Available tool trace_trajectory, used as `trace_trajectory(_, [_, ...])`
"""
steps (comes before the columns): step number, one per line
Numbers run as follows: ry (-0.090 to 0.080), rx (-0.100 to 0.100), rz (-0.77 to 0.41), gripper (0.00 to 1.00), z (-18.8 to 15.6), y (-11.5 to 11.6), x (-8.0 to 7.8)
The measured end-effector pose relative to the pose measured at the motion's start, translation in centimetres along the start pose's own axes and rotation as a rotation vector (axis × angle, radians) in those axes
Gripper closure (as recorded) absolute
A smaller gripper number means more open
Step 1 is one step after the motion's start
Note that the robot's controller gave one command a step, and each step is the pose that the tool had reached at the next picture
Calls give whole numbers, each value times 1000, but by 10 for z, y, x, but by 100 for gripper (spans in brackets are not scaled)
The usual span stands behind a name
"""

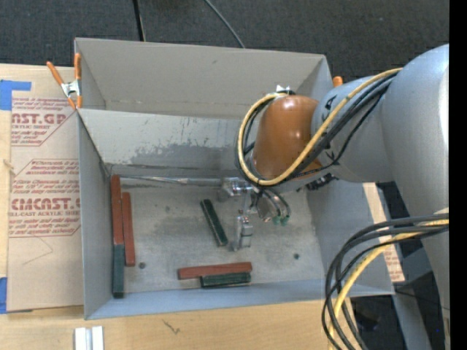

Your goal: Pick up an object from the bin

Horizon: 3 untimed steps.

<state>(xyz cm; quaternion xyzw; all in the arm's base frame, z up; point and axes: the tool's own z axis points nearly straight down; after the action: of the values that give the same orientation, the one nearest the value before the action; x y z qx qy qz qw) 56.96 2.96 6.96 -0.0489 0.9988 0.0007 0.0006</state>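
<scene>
In the camera view we look down into the grey metal bin (197,71), with the arm reaching in from the right. Under the arm's rounded orange cover (287,137), looped with yellow and black cables, the metal tool (241,239) hangs low over the middle of the bin floor, a little right of centre. Its tip is close to the floor or on it; we cannot say which. We also cannot tell whether the tool is open or closed, or whether it grips anything, because its lower parts blur together against the grey floor.

Nearest to it is a slanted dark green bar (214,222), lying flat on the floor just left of the tool, its upper end toward the back left and its lower end toward the front right. That lower end comes very near the tool's tip, but we cannot tell whether the two touch.

Nearer the front wall, below the tool and apart from it, a red-brown bar (214,270) lies crosswise, and a shorter green bar (225,280) lies right against its front side.

Well apart, along the left wall, we see two red-brown strips side by side running front to back: a long strip (115,210) against the wall and an inner strip (128,228) touching it. A dark green piece (117,270) lies in line with the long strip at its front end, in the front left corner.
</scene>
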Motion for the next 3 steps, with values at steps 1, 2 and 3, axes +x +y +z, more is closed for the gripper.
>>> trace_trajectory(1, [0, 0, 0, 0, 0, 0, 0])
trace_trajectory(2, [1, 0, 5, 0, -25, -3, -7])
trace_trajectory(3, [-5, 2, -42, 0, -14, 24, -19])
